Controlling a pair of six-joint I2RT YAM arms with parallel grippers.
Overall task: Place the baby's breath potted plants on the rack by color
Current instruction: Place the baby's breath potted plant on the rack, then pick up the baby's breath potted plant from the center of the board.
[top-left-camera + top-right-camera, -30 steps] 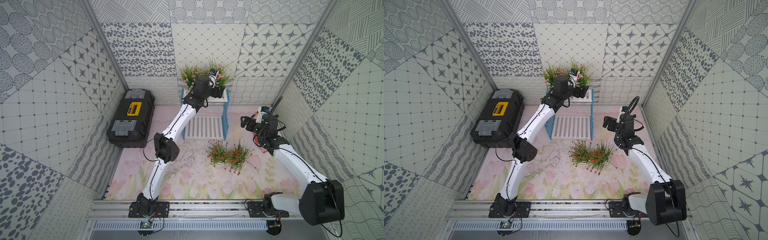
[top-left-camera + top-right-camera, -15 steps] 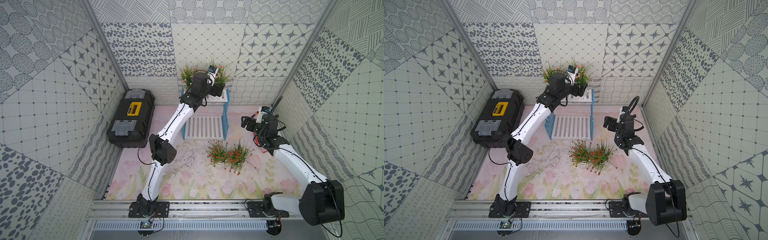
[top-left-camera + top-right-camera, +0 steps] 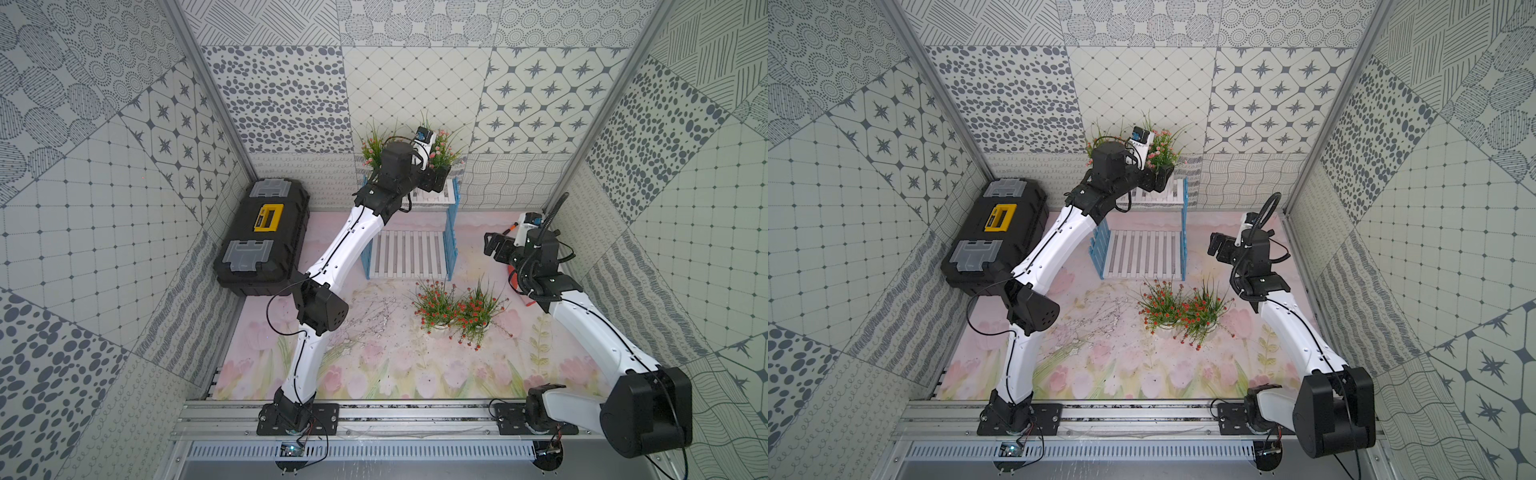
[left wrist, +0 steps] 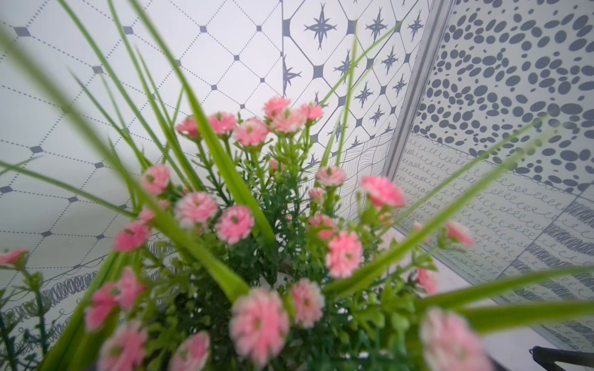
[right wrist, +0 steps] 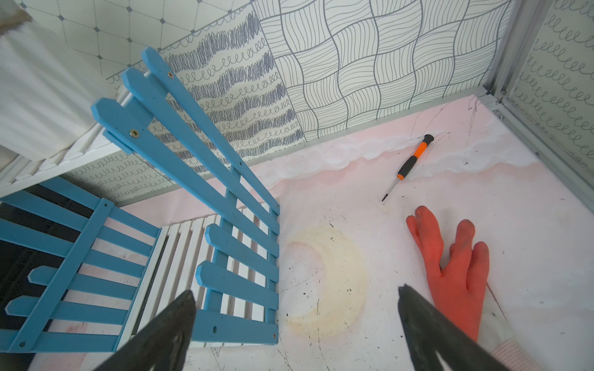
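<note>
The rack has white slats and light-blue lattice sides. The left pink plant and the right pink plant show soft pink blooms over green grassy leaves. The left red plant and the right red plant are speckled red-orange on green. The toolbox is black with a yellow latch and 2 grey lids. The tabletop is pale pink, printed with tulips. The walls carry grey dots, stars and diamonds on white. The screwdriver is orange and black; the glove is orange-red.

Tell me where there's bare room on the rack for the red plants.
The lower tier is bare slats between the blue side frames. The upper tier is crowded by both pink plants and the left pincer. The mat by the right pincer holds a screwdriver and glove.
</note>
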